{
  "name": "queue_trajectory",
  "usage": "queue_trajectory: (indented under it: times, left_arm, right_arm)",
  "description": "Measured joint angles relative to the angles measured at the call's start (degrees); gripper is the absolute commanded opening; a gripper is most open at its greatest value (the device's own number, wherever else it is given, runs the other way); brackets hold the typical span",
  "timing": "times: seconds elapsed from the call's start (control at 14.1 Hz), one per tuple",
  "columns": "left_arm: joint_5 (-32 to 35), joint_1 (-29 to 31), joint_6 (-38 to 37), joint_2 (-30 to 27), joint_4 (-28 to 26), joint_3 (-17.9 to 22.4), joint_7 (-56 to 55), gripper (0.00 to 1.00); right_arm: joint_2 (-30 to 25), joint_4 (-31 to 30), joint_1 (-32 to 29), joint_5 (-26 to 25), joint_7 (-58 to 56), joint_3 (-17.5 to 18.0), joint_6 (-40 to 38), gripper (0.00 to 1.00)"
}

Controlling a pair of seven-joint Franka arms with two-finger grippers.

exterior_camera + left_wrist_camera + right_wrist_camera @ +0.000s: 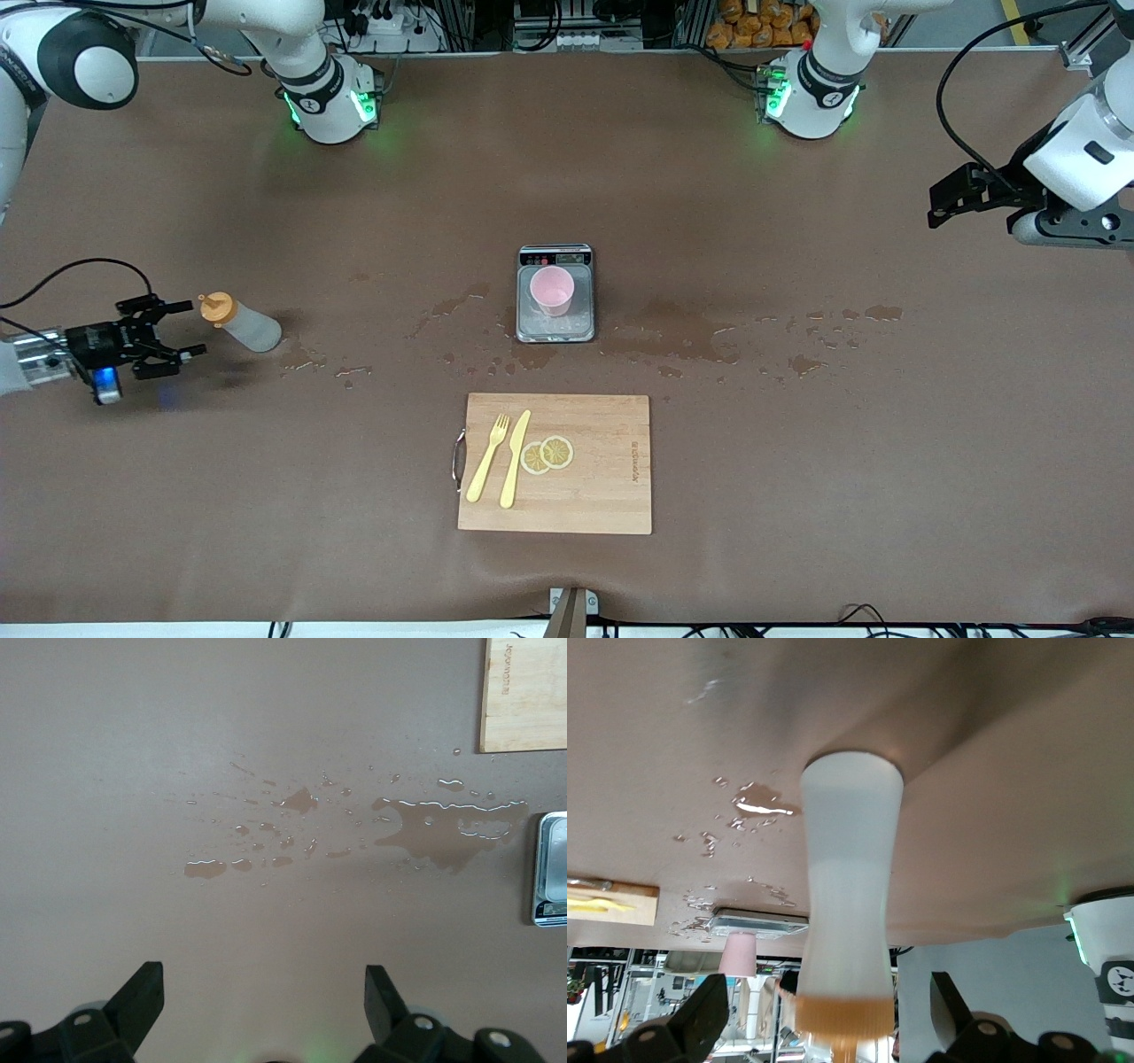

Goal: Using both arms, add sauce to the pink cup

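Translucent sauce [242,324] stands beside spread right gripper [182,330]; left gripper [264,992] spread.

Little could be read. The wooden cutting board [585,496] carried a small burned-in brand mark [635,462] near its edge, too small to make out; the same mark [508,666] on the board [532,718] stayed illegible from the left wrist.

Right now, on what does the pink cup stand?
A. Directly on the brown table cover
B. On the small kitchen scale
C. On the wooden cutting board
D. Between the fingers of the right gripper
B: the pink cup stands upright on the small kitchen scale, farther from the front camera than the cutting board.
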Motion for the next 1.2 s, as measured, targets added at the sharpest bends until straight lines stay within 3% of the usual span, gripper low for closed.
queue_trajectory:
  times: [0.35, 0.71, 1.2]
  left_arm:
    - [0.00, 0.00, -0.08, 0.00, -0.01, 0.00, 0.00, 1.00]
    - [0.00, 0.01, -0.20, 0.00, -0.01, -0.02, 0.00, 1.00]
    - [0.00, 0.01, -0.21, 0.03, -0.03, -0.03, 0.00, 1.00]
  right_arm:
    - [-2.13, 2.69, 2.32, -1.58, -0.01, 0.29, -1.99, 1.00]
    - [-8.88, 6.90, 12.86, -7.12, 0.17, 0.68, -4.86, 1.00]
    - [-16.69, 7.64, 23.69, -8.11, 0.34, 0.67, -4.76, 1.00]
